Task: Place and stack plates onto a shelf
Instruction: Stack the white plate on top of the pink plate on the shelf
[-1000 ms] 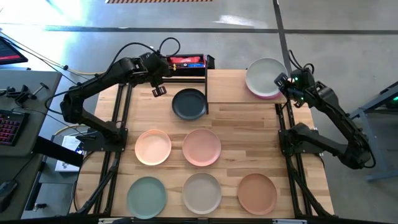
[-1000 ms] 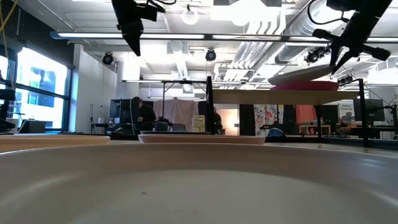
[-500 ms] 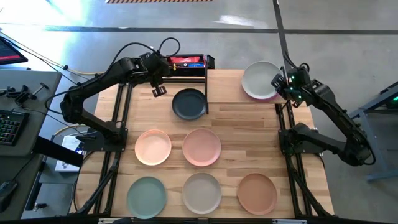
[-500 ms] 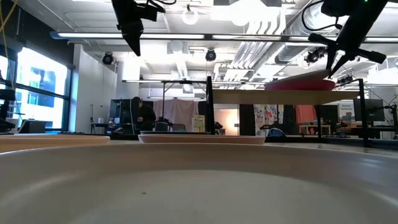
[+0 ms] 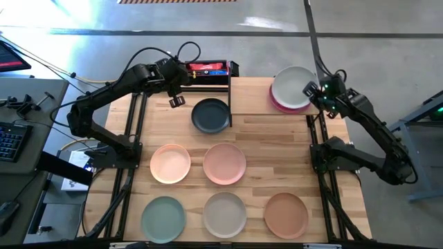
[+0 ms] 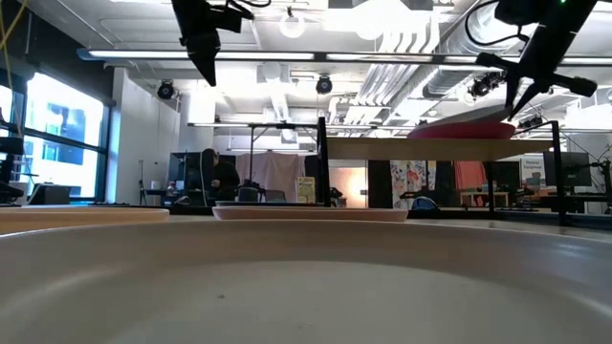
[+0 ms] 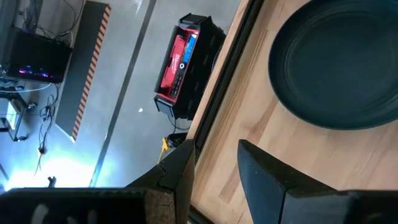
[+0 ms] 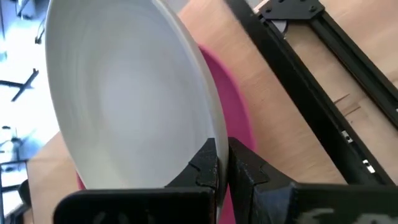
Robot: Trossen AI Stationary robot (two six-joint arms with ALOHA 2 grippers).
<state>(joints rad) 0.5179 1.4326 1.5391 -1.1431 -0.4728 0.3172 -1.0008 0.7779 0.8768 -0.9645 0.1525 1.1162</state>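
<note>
The white-grey plate (image 5: 293,88) sits over the magenta plate (image 5: 279,104), which rests on the shelf (image 6: 430,150) at the table's far right. My right gripper (image 5: 313,90) is shut on the white-grey plate at its right side. The charcoal plate (image 5: 210,115) lies on wood left of the shelf's black post (image 5: 229,97). Just left of it and above it, my left gripper (image 5: 176,101) hangs open and holds nothing. The peach (image 5: 170,163), pink (image 5: 224,163), sage green (image 5: 163,216), beige-grey (image 5: 224,214) and tan brown (image 5: 286,214) plates lie in two rows nearer the front. My right gripper pinches the white-grey plate's rim (image 8: 208,134) between its two fingers, at the plate's right side. The fingers slant down from the table's right. The plate sits a little tilted over the magenta plate (image 8: 239,118); I cannot tell whether its far rim touches it.
A black-and-red box (image 5: 206,69) stands just past the table's far edge behind the charcoal plate. Black frame rails (image 5: 131,138) run along the table's left and right sides. In the low view a pale plate (image 6: 306,277) fills the foreground.
My right gripper has come down with the white-grey plate. A second ago the plate stood tilted well above the magenta plate; now it is low over it and has shifted slightly toward the table's left.
</note>
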